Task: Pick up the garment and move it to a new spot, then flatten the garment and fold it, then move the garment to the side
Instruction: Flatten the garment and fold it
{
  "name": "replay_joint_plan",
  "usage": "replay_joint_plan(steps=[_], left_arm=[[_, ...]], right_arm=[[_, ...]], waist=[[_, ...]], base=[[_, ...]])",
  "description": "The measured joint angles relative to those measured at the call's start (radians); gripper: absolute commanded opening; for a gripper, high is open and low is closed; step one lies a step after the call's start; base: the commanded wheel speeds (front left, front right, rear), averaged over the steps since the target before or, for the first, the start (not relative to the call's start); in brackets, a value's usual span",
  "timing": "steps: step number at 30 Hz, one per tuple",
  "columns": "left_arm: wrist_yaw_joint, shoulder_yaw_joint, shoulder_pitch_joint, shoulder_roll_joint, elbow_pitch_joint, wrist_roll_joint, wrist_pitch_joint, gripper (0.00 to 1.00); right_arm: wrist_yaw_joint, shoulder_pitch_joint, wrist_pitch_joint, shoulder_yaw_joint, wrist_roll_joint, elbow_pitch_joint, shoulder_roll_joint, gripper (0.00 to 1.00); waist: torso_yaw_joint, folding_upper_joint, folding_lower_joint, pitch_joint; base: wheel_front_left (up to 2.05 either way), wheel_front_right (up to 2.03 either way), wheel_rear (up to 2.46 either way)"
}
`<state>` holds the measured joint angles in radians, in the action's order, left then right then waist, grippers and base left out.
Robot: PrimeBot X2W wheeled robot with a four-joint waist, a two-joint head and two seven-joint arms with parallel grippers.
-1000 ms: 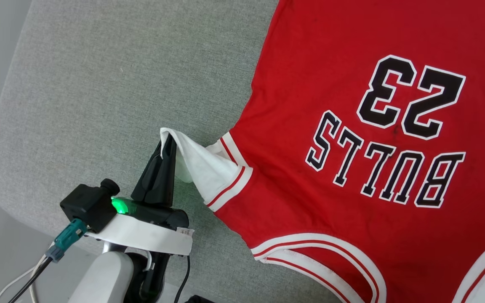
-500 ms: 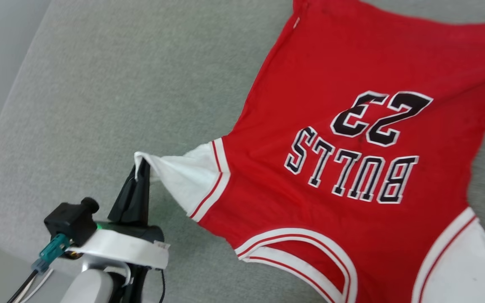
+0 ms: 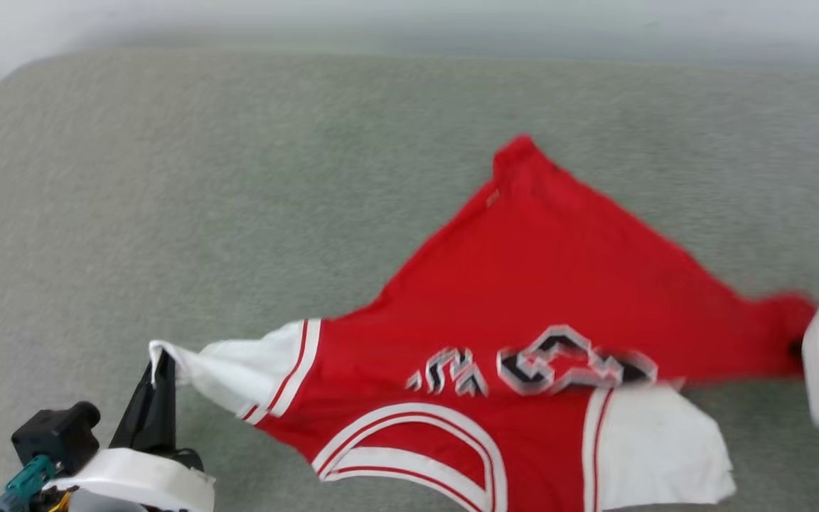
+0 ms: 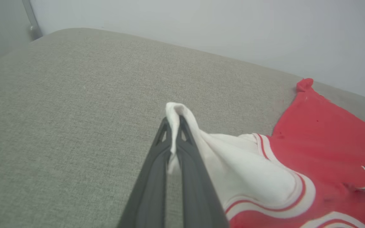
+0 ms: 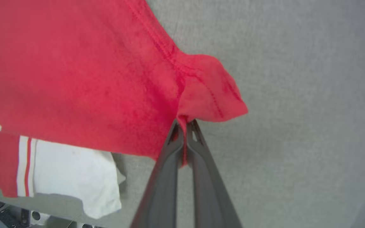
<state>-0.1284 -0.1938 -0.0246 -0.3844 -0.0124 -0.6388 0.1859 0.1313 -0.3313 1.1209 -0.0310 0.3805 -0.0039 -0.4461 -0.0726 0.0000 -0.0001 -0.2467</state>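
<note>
While pinching the garment [image 3: 544, 284] by its white sleeve tip in the clamped left pincer [image 4: 173, 122] and by a red hem corner in the clamped right pincer [image 5: 185, 123], pull apart evenly. Keep the cloth, spread skewed on the grey table [image 3: 203, 178] between both, low and taut; smooth the bunched lettering, avoid yanking free.

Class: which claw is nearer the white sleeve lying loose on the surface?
Right. The right claw pinches a red corner beside the loose sleeve; the left claw grips the opposite sleeve, across the neckline.
</note>
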Motion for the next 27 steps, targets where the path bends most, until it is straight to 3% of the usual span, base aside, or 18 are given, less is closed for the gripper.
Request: replay_joint_plan(steps=[5,10,11,12,23,27], left_arm=[[-0.023,0.018,-0.047,-0.019,-0.015,-0.013,-0.025,0.00],[-0.038,0.018,-0.078,-0.029,-0.024,-0.018,-0.051,0.00],[-0.040,0.017,-0.080,-0.031,-0.028,-0.018,-0.056,0.00],[-0.041,0.017,-0.080,-0.032,-0.032,-0.018,-0.060,0.00],[-0.061,0.010,-0.082,-0.053,-0.070,-0.019,-0.101,0.00],[-0.066,0.007,-0.063,-0.053,-0.085,-0.016,-0.106,0.00]], right_arm=[[0.000,0.273,0.025,-0.028,0.013,-0.090,0.048,0.00],[0.000,0.462,0.014,-0.028,0.017,-0.093,0.136,0.00],[0.000,0.480,-0.013,-0.021,0.023,-0.089,0.152,0.43],[0.000,0.488,-0.043,-0.017,0.027,-0.084,0.166,1.00],[0.000,0.359,-0.563,-0.064,0.059,-0.149,0.219,1.00],[0.000,0.249,-0.670,-0.062,0.090,-0.108,0.213,1.00]], waist=[[0.075,0.0000,-0.0001,0.049],[0.130,0.0000,-0.0001,0.091],[0.139,0.0000,-0.0002,0.097],[0.148,0.0000,-0.0002,0.101],[0.174,0.0000,-0.0001,0.101],[0.163,0.0000,0.0000,0.081]], base=[[0.00,0.00,0.00],[0.00,0.00,0.00],[0.00,0.00,0.00],[0.00,0.00,0.00],[0.00,0.00,0.00],[0.00,0.00,0.00]])
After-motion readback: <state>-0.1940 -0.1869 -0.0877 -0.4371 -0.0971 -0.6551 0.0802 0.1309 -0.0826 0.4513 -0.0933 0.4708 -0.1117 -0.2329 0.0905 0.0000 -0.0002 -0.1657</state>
